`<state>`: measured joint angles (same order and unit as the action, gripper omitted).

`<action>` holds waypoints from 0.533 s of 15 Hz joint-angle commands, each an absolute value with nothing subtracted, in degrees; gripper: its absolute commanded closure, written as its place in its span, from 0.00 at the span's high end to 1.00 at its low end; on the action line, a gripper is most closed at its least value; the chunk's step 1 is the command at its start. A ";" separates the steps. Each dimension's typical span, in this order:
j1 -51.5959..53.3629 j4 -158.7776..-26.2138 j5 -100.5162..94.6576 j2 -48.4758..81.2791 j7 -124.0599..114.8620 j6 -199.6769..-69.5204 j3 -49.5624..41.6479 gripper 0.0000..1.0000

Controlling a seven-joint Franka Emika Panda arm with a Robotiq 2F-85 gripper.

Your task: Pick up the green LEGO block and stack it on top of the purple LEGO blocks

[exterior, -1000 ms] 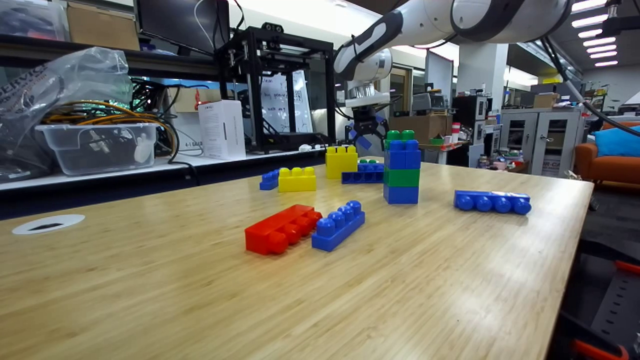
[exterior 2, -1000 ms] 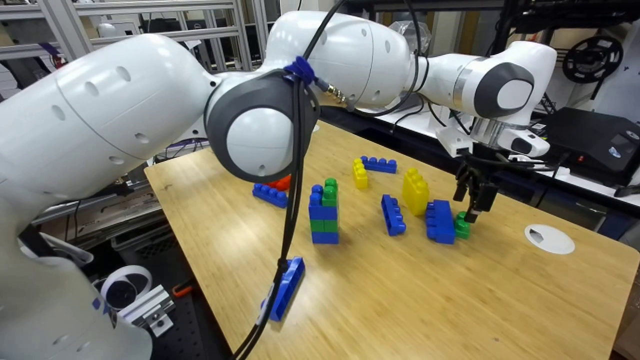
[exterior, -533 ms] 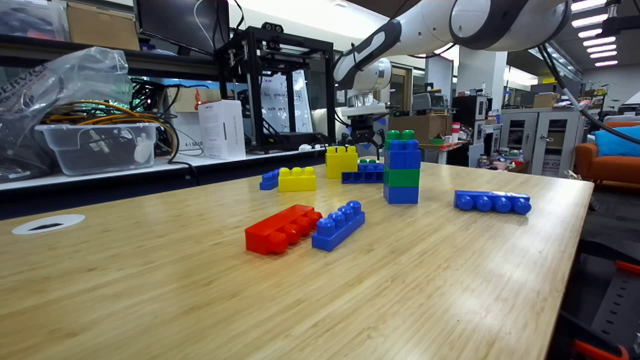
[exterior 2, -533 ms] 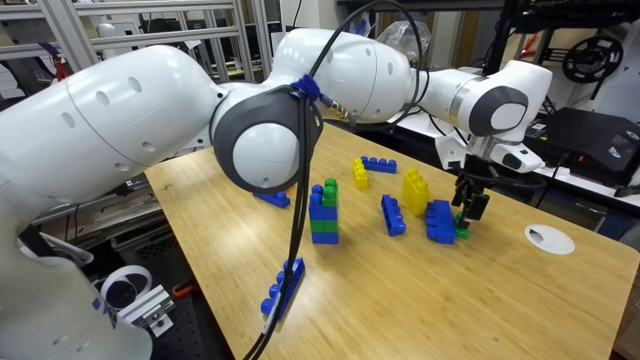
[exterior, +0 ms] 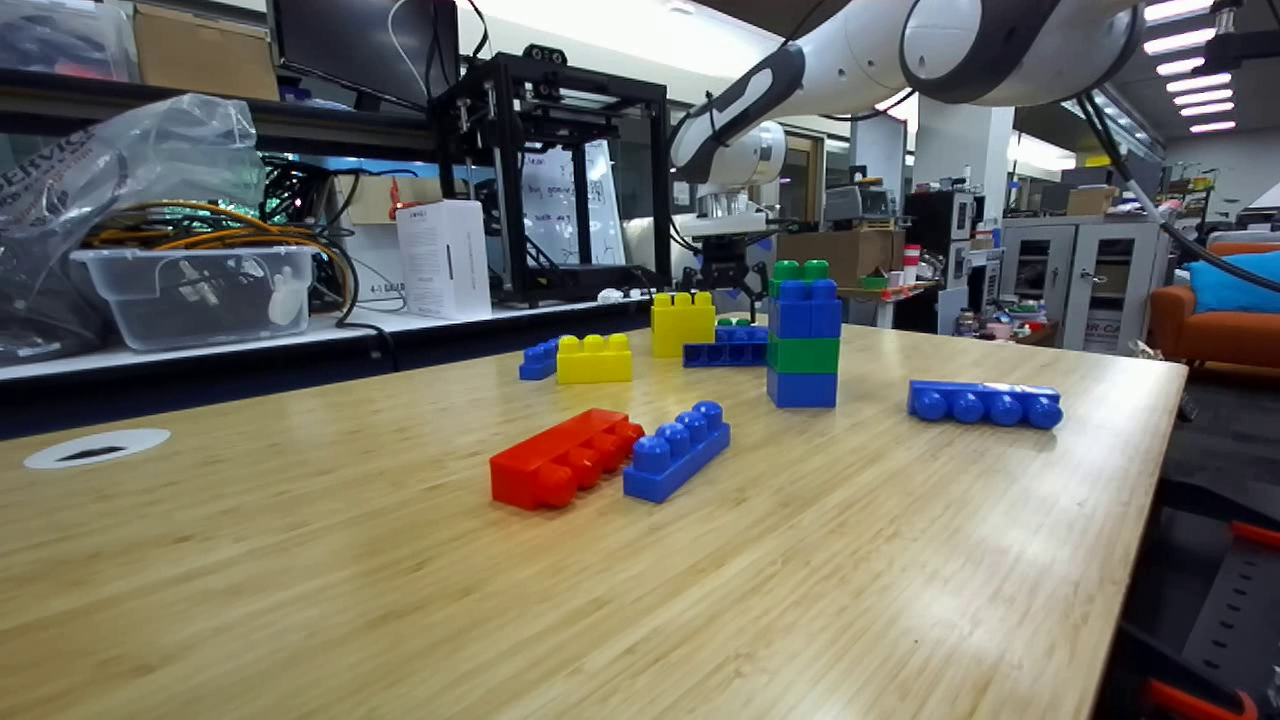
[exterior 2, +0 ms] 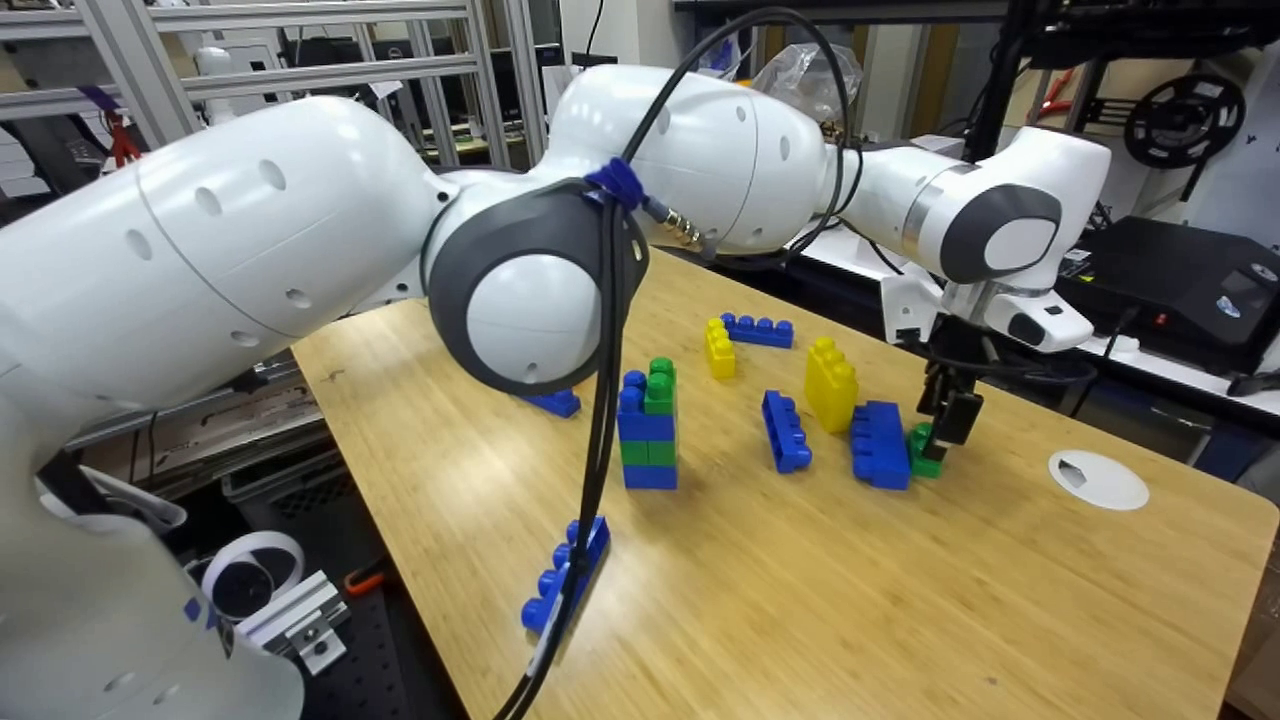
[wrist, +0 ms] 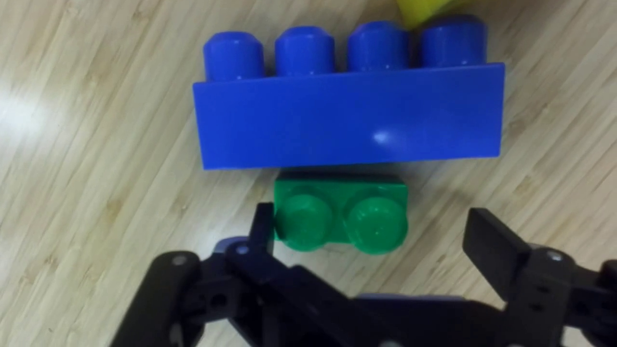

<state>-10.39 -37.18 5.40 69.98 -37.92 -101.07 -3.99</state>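
Note:
The green LEGO block [wrist: 341,212] lies studs up on the table, close beside a long blue brick. It also shows in an exterior view [exterior 2: 922,462], partly covered by a finger. My gripper [wrist: 371,215] is open around it. In the wrist view the left finger is at the block's left end, seemingly touching; the right finger stands well apart. The gripper also shows in both exterior views [exterior: 725,285] [exterior 2: 935,432]. The purple LEGO blocks stand as an upright tower [exterior 2: 648,425] [exterior: 804,390]: blue lowest, green, blue, with a small green studded part at the top.
The long blue brick [wrist: 349,115] lies against the block's far side. A tall yellow brick [exterior 2: 830,383] and another blue brick [exterior 2: 787,430] stand between block and tower. A smaller yellow brick [exterior: 594,360], a red brick [exterior: 565,455] and several flat blue bricks lie around.
My gripper has come down to the green block, then shifted slightly right in an exterior view, uncovering more of the block. The tower and other bricks have not visibly moved.

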 commanded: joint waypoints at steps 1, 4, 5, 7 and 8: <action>-11.09 -39.16 6.46 68.93 -39.01 -103.12 -3.55 1.00; -11.33 -39.34 6.41 68.77 -38.94 -103.47 -3.47 1.00; -11.32 -39.48 6.33 68.65 -38.77 -103.54 -3.48 1.00; -11.24 -39.76 6.16 68.34 -38.52 -103.64 -3.55 1.00; -11.25 -39.82 6.13 68.25 -38.43 -103.63 -3.55 1.00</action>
